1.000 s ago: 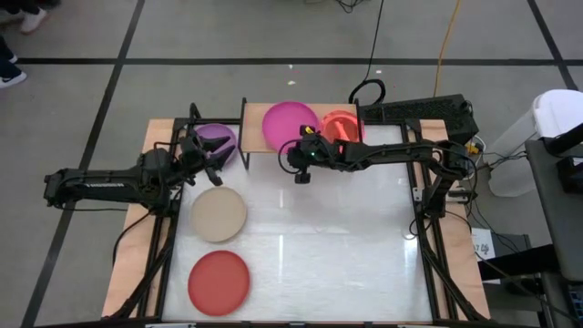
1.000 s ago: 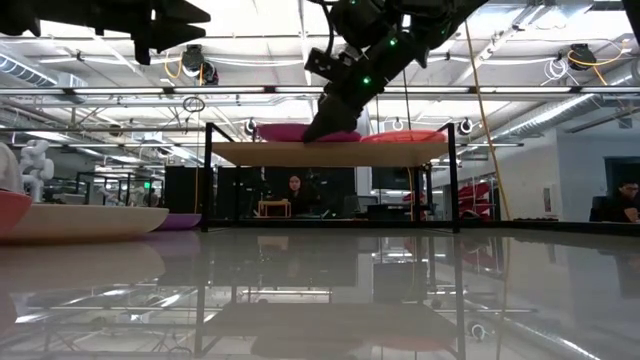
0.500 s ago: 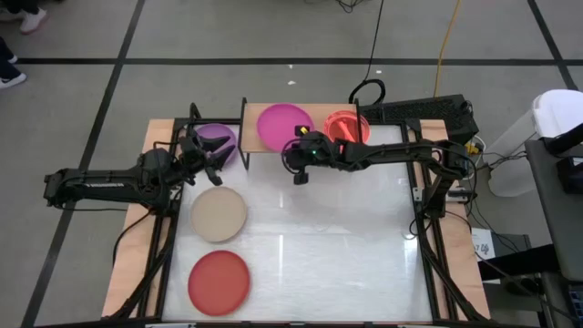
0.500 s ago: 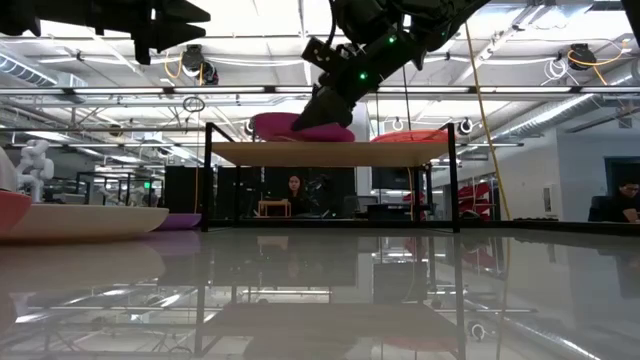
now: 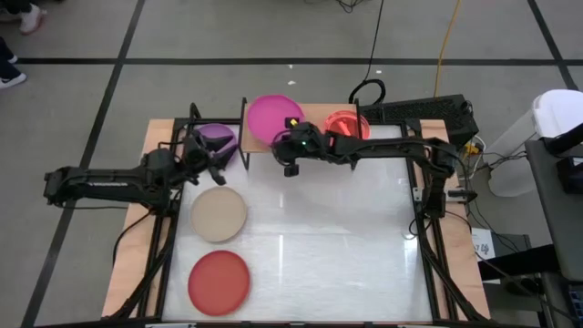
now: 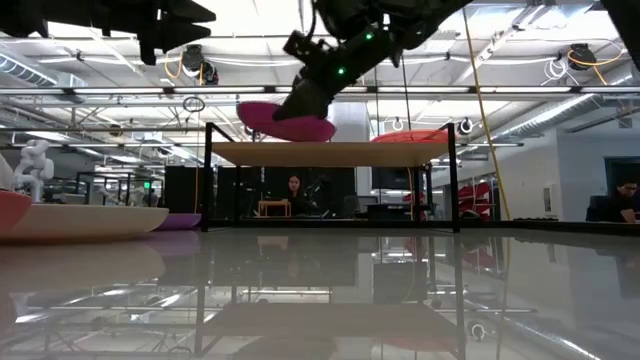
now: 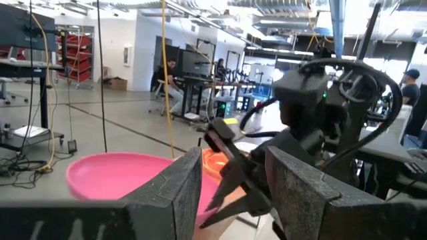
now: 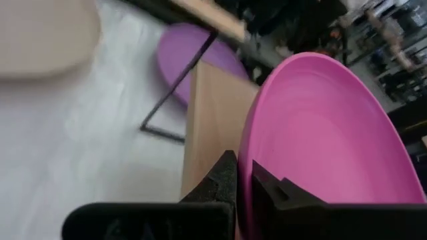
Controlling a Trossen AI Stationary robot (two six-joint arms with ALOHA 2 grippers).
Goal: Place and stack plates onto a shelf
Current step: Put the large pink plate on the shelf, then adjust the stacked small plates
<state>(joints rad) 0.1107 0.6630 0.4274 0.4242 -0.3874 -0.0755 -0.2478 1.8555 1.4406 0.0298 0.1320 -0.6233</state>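
The magenta plate (image 5: 268, 116) hangs tilted just above the left half of the light-wood shelf (image 5: 314, 117), with my right gripper (image 5: 288, 148) shut on its rim. It also shows in the low view (image 6: 283, 118) and in the right wrist view (image 8: 320, 133). An orange-red translucent stack (image 5: 344, 126) lies on the shelf's right half. The purple plate (image 5: 217, 137) lies on the table left of the shelf. My left gripper (image 5: 215, 155) is open and empty above its near edge. The beige plate (image 5: 219, 214) and the red plate (image 5: 219, 280) lie flat on the table. My right gripper pinches the magenta plate's rim (image 8: 248, 175) at its near right side, one finger (image 8: 225, 179) under the plate and one (image 8: 270, 190) on its upper face. The fingers come slanting down from the table's right. The plate is tilted, its left edge (image 6: 245, 106) highest, above the board.
The shelf's black legs (image 6: 207, 180) stand at the table's far edge. The white tabletop (image 5: 346, 237) lies bare to the right of the beige and red plates. People sit in the room behind (image 6: 295, 190).
My right gripper has gone up and toward the table's left with the magenta plate. The plate lay flat on the shelf a second ago; its left edge rose first, and now it hangs tilted above the board, farther left.
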